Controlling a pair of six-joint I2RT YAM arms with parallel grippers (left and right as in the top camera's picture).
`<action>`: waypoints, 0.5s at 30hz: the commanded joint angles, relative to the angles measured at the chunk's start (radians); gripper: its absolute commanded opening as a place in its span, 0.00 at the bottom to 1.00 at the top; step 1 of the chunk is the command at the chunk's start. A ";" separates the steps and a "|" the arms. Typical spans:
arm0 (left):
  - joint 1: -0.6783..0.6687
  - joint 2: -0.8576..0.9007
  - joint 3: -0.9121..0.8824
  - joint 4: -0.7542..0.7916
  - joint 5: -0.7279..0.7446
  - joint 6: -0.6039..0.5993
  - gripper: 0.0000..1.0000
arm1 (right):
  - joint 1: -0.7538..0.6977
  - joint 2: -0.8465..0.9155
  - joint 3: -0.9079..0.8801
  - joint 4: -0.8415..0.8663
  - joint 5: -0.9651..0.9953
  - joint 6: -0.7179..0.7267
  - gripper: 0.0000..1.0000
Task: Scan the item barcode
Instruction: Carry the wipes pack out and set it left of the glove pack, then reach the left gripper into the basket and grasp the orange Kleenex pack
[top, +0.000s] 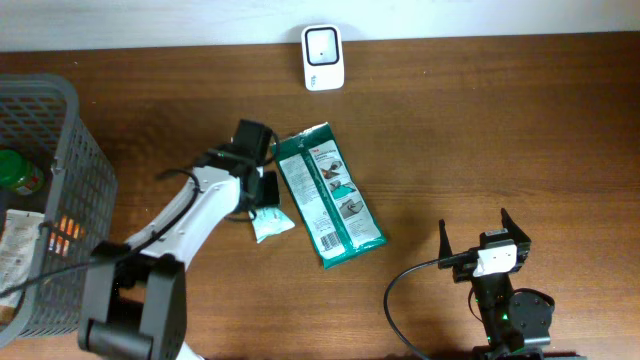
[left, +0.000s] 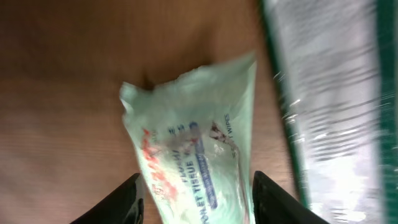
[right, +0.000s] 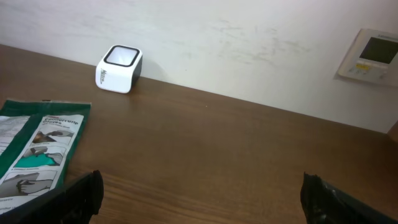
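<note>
Near the middle of the brown wooden desk (top: 480, 120), my left claw (left: 197, 190) hangs over a small pale plastic tissue packet (top: 271, 224) with blue and red print on it. From the left wrist camera I see this claw standing part open, one black finger (left: 127, 199) at each long edge of the tissue packet, which lies flat on the wood between them. I see no pinch or crease where the fingers meet it, so I take it as resting loose and not clamped. Just to the right of it, nearly touching, lies a flat green-and-white plastic packet of gloves (top: 328, 195), set at a slant with its printed face up; its edge also fills the right side of the left wrist view, though blurred there.

At the far edge of the desk stands the small white box-shaped barcode scanner (top: 323, 57) with a dark window on top, well apart from both packets. The right wrist camera shows it against the pale wall.

My right claw (top: 477, 232) sits near the front right of the desk, spread fully wide and holding nothing, with bare wood between its fingers.

On the left edge stands a grey plastic mesh basket (top: 60, 110) with a green bottle (top: 18, 172) and some printed packs inside
</note>
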 joint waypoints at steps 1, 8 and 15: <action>0.008 -0.136 0.219 -0.084 -0.048 0.145 0.75 | 0.005 -0.006 -0.005 -0.005 -0.013 0.000 0.98; 0.247 -0.269 0.589 -0.316 -0.298 0.166 0.92 | 0.005 -0.006 -0.005 -0.005 -0.013 0.000 0.98; 0.735 -0.244 0.593 -0.312 -0.254 0.097 0.80 | 0.005 -0.006 -0.005 -0.005 -0.013 0.000 0.98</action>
